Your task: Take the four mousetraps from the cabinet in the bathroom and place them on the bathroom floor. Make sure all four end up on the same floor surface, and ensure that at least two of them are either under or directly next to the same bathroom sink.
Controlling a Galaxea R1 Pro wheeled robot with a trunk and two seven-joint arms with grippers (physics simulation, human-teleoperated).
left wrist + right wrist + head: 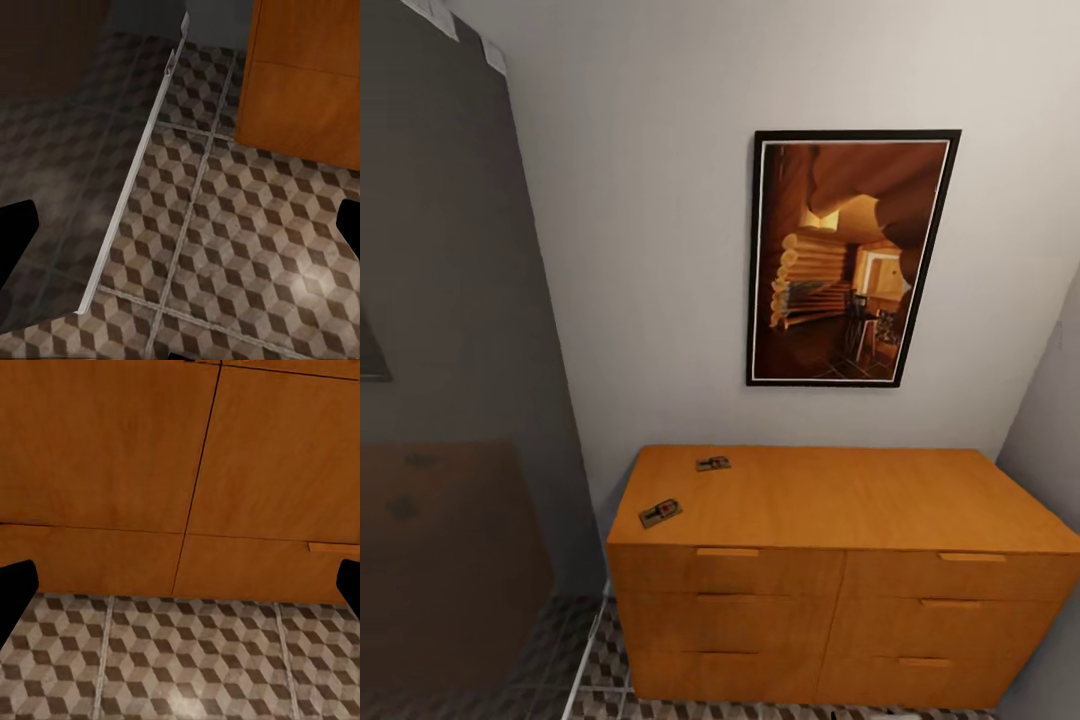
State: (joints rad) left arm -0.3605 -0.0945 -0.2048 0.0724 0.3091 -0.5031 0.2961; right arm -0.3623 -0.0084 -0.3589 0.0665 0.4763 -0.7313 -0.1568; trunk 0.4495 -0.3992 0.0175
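2 mousetraps (660,513) on cabinet (840,500) top — end effectors (180,585) low, spread

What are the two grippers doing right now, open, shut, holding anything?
Left gripper: open, holding nothing, above the bathroom floor.
Right gripper: open, holding nothing, facing the cabinet.

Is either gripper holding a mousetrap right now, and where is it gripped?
Nothing is held. Both wrist views show open fingers over bare floor; two mousetraps lie on the cabinet.
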